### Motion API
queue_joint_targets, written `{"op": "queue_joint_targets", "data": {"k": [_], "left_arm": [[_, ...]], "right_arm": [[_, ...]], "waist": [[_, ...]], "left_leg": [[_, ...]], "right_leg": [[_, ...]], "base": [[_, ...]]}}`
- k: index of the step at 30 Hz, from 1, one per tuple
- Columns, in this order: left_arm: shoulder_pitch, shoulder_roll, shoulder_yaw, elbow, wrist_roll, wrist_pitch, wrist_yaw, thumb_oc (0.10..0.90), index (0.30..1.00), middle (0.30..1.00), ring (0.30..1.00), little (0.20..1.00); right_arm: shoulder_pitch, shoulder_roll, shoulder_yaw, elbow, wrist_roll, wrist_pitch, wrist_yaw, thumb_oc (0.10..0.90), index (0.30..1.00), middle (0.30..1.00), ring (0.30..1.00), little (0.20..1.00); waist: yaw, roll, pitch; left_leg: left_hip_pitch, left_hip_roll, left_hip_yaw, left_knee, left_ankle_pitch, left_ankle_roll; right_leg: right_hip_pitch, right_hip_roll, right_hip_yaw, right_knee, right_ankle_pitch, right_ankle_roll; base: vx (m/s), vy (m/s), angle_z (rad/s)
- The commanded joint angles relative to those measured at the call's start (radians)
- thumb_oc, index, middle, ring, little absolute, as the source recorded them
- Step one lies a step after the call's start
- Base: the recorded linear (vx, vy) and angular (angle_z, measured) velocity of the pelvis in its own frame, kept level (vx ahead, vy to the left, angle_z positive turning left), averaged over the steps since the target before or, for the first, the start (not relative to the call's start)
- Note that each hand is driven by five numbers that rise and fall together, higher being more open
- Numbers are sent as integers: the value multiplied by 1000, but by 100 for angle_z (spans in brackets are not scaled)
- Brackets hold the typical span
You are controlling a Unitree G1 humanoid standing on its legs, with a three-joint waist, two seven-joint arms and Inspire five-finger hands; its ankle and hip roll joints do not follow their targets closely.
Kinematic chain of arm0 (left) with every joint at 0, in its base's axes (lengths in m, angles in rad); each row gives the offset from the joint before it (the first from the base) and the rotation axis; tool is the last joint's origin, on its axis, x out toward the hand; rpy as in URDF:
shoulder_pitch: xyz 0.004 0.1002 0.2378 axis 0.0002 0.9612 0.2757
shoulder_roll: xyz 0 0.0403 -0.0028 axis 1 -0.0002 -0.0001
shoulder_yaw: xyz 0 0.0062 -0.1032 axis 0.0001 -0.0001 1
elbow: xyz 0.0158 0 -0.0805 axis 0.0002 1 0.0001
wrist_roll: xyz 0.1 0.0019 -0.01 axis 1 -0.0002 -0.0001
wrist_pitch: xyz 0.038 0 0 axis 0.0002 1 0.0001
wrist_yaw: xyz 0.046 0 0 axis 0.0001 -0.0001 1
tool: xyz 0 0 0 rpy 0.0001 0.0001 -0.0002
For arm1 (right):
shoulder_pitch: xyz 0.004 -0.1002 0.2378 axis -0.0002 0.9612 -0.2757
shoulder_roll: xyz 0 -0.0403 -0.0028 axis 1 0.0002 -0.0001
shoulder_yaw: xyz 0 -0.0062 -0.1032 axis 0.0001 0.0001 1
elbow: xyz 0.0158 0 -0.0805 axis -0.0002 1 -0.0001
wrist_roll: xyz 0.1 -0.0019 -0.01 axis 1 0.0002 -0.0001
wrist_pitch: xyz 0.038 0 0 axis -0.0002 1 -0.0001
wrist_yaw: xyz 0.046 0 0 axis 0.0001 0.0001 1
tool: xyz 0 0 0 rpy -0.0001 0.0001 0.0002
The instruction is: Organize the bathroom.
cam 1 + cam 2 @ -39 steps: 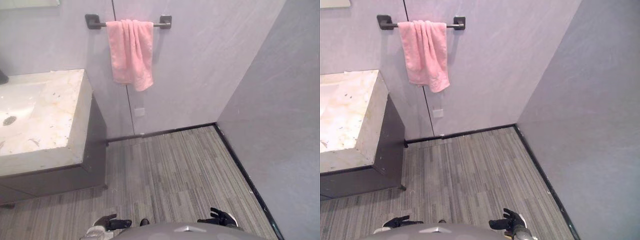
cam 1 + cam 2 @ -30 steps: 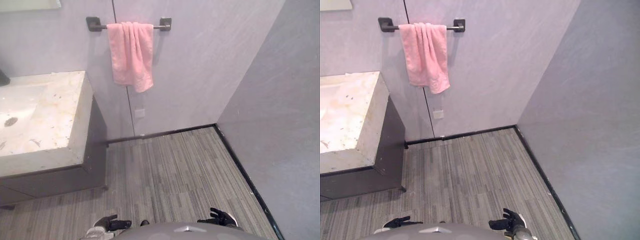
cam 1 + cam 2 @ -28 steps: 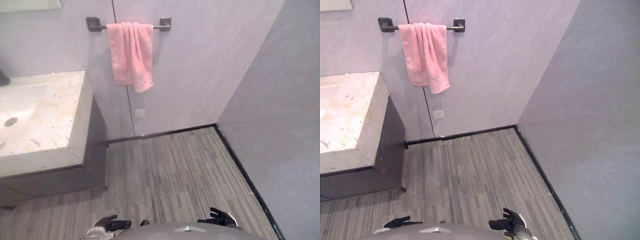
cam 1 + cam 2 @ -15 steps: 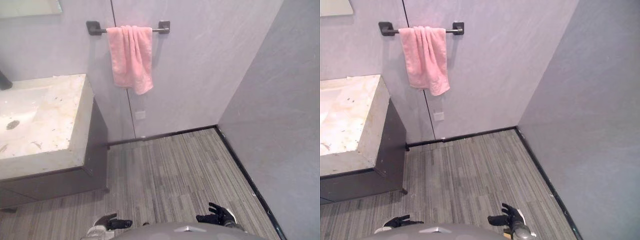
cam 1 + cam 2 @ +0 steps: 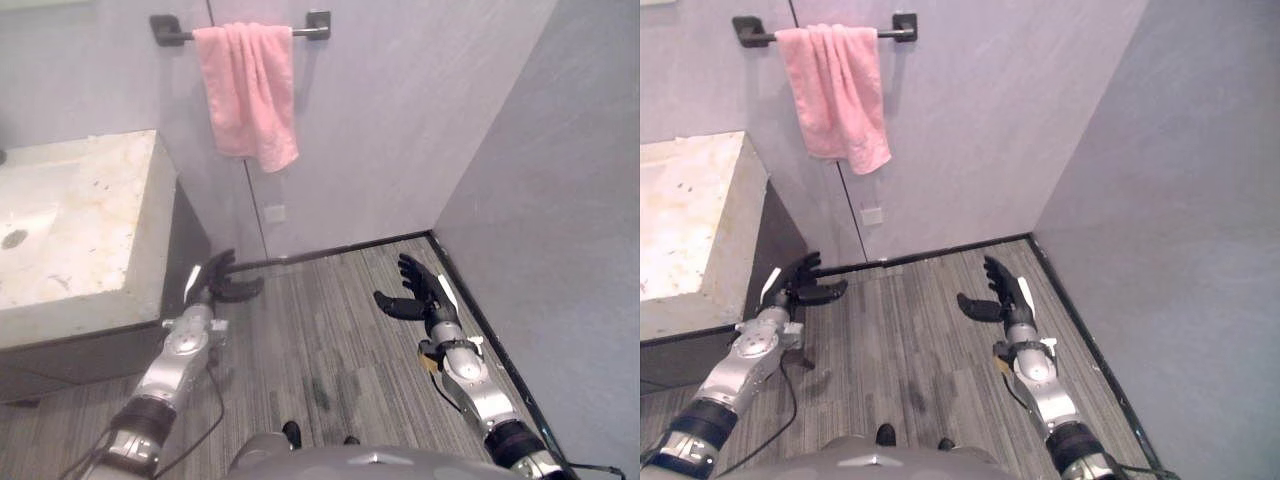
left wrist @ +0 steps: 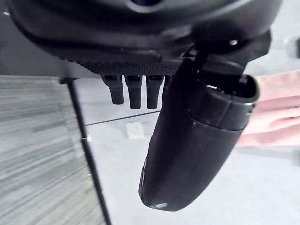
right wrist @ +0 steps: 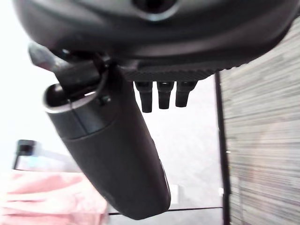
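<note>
A pink towel (image 5: 247,90) hangs bunched over a dark wall rail (image 5: 312,28) above the floor; it also shows in the left wrist view (image 6: 274,110) and the right wrist view (image 7: 47,199). My left hand (image 5: 218,283) is raised in front of the vanity's dark side, fingers relaxed and spread, holding nothing. My right hand (image 5: 415,297) is raised over the floor near the right wall, fingers straight, thumb out, empty. Both hands are well below the towel.
A pale stone sink counter (image 5: 80,225) on a dark cabinet stands at the left. Grey striped floor (image 5: 330,340) runs to a black skirting line at the back wall and the right wall (image 5: 560,220), which closes in the corner.
Both arms have risen from the bottom edge into the middle of the view, hands spread. The camera has shifted, so the towel and sink sit a little further left and higher.
</note>
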Motion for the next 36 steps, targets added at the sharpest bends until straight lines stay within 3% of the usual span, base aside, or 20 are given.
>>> {"op": "queue_joint_targets", "data": {"k": [1,3,5,6,7,10,13,14,17,18,20,22,25,26,28,29,31,36], "left_arm": [[-52,-11,45,-113,67,-136,88,800,900,900,900,900],[-55,-7,44,-151,78,-131,117,800,900,900,900,900],[-49,1,36,-202,113,-139,175,800,900,900,900,900],[-46,2,36,-210,115,-138,182,800,900,900,900,900],[-38,7,29,-239,147,-154,206,800,900,900,900,900],[-49,5,18,-273,190,-184,201,800,900,900,900,900],[-81,13,-8,-308,182,-193,150,800,900,900,900,900],[-81,19,-10,-321,204,-194,156,800,900,900,900,900],[-101,31,-10,-343,117,-177,80,800,900,900,900,900],[-106,33,-15,-352,106,-186,55,800,900,900,900,900],[-105,33,-28,-380,100,-182,19,800,900,900,900,900],[-108,30,-40,-387,94,-195,-3,800,900,900,900,900],[-131,23,-53,-402,70,-222,-36,800,900,900,900,900],[-136,20,-61,-417,83,-226,-30,800,900,900,900,900],[-137,25,-83,-415,58,-245,-17,800,900,900,900,900],[-127,13,-93,-409,101,-268,3,800,900,900,900,900],[-132,15,-110,-396,127,-290,22,800,900,900,900,900],[-105,28,-91,-421,89,-309,-37,800,900,900,900,900]], "right_arm": [[-78,-71,-9,-179,-39,-136,-51,800,900,900,900,900],[-107,-69,5,-207,-44,-130,-69,800,900,900,900,900],[-144,-66,21,-260,-24,-124,-76,800,900,900,900,900],[-145,-67,20,-268,-26,-124,-77,800,900,900,900,900],[-144,-72,13,-299,-34,-135,-83,800,900,900,900,900],[-162,-98,-20,-330,-53,-156,-88,800,900,900,900,900],[-234,-102,-11,-340,-47,-148,-87,800,900,900,900,900],[-263,-98,-5,-342,-44,-130,-102,800,900,900,900,900],[-312,-83,6,-349,-67,-116,-154,800,900,900,900,900],[-319,-69,1,-344,-87,-123,-175,800,900,900,900,900],[-322,-47,-17,-342,-84,-133,-214,800,900,900,900,900],[-326,-26,-21,-341,-105,-142,-238,800,900,900,900,900],[-337,-2,-20,-365,-108,-150,-247,800,900,900,900,900],[-331,-3,-21,-386,-101,-142,-218,800,900,900,900,900],[-327,-12,2,-417,-67,-140,-197,800,900,900,900,900],[-335,-21,2,-435,13,-124,-144,800,900,900,900,900],[-351,-20,12,-415,41,-134,-136,800,900,900,900,900],[-435,-47,-1,-341,131,-92,-84,800,900,900,900,900]], "waist": [[10,28,-40],[28,40,-42],[58,60,-50],[63,64,-50],[79,76,-53],[84,86,-63],[90,82,-85],[98,75,-94],[114,63,-119],[117,62,-126],[121,69,-133],[108,85,-132],[95,103,-122],[82,106,-114],[51,99,-100],[41,91,-93],[50,81,-98],[79,58,-127]], "left_leg": [[26,38,-25,-39,-36,31],[31,28,-44,-173,-11,24],[34,20,-53,-431,64,6],[30,18,-48,-464,82,1],[1,9,-19,-542,135,-14],[-26,27,126,-553,161,-26],[10,21,160,-567,97,8],[28,6,148,-567,83,24],[91,-1,150,-582,45,77],[106,-7,142,-582,27,93],[130,-4,98,-582,11,101],[159,6,46,-582,-1,95],[181,18,-2,-582,10,61],[194,22,-28,-582,5,48],[209,21,-44,-582,-7,47],[221,26,-37,-582,-17,48],[226,35,-44,-582,-28,44],[249,53,-42,-582,-46,29]], "right_leg": [[47,49,-14,-110,90,43],[68,67,2,-122,77,45],[118,96,29,-152,57,46],[126,101,31,-153,54,46],[158,120,33,-153,37,45],[192,139,-36,-139,-8,34],[181,123,-71,-68,-43,46],[185,104,-67,-18,-47,69],[128,46,-128,125,68,150],[106,17,-153,200,75,167],[47,-2,-142,313,142,186],[-46,-24,-130,339,139,180],[-80,-58,-159,176,97,157],[-86,-58,-146,40,108,152],[-101,-29,-85,-49,154,161],[-122,-38,-74,-28,208,160],[-90,-29,-96,-77,165,153],[-12,-22,-130,-153,145,135]], "base": [[258,-3,-44],[287,19,-31],[397,19,-40],[437,-29,-44],[368,-52,-31],[306,-69,-18],[328,-33,14],[323,-30,-2],[247,-42,-24],[239,-79,-17],[198,-95,4],[146,-135,21],[117,-192,49],[108,-188,39],[140,-174,42],[112,-151,73],[79,-139,60],[130,-109,17]]}}
